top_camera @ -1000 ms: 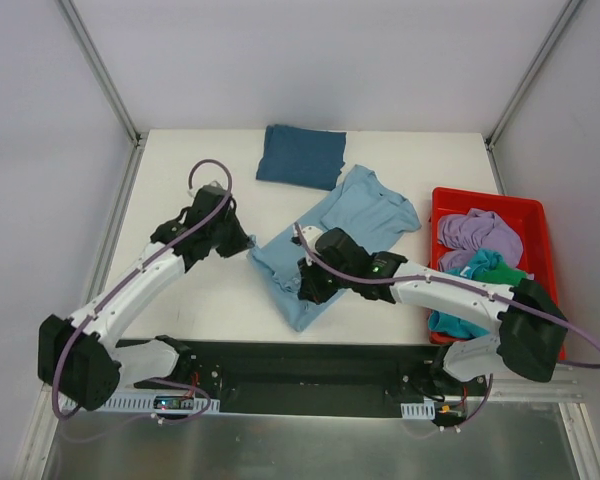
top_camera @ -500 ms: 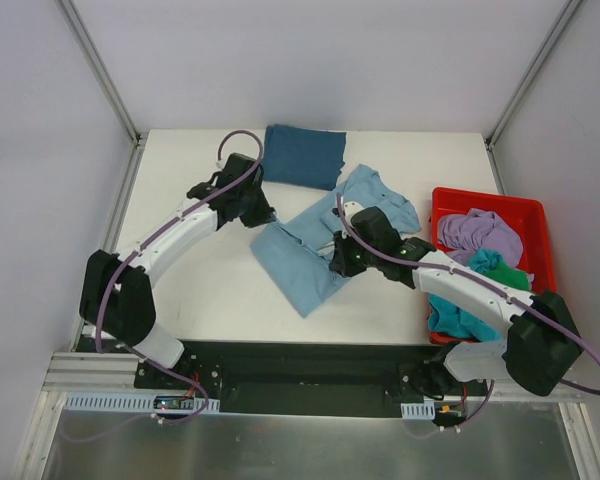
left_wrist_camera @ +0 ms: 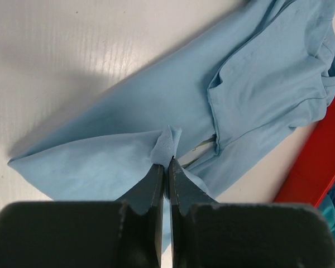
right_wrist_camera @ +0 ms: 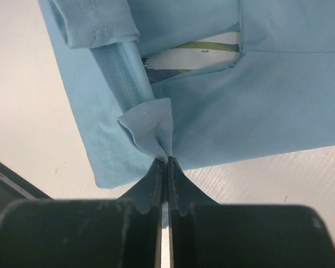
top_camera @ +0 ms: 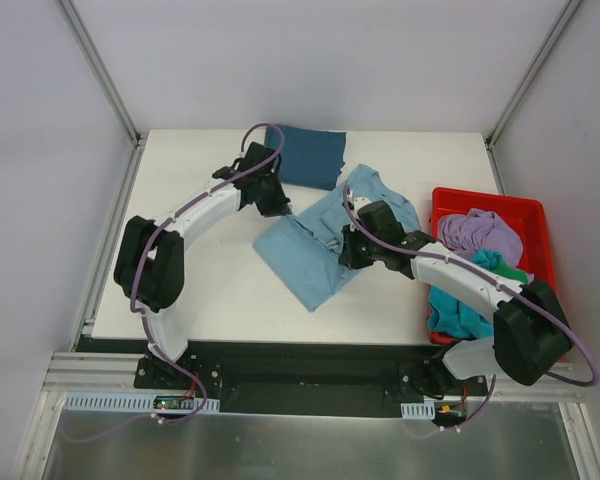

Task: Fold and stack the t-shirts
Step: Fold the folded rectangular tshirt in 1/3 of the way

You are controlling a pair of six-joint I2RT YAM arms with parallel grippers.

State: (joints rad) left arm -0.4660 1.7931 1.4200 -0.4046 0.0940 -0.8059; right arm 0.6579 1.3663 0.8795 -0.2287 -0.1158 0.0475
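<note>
Shirt (top_camera: 300,258) hem carried toward far edge.

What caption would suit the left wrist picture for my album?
Left gripper pinching a fold of the light blue t-shirt on the white table, red bin alongside.

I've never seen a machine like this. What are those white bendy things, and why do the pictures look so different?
They are two robot arms, the left arm and the right arm, mounted on a frame at the near edge of a white table. One picture looks down from a camera above. The other two come from little cameras on each wrist, so you see the black jaws up close. Both pairs of jaws are shut, each pinching a bit of the light blue t-shirt. A folded dark blue t-shirt lies at the far edge. A red bin on the right holds more clothes, lilac and turquoise.
</note>
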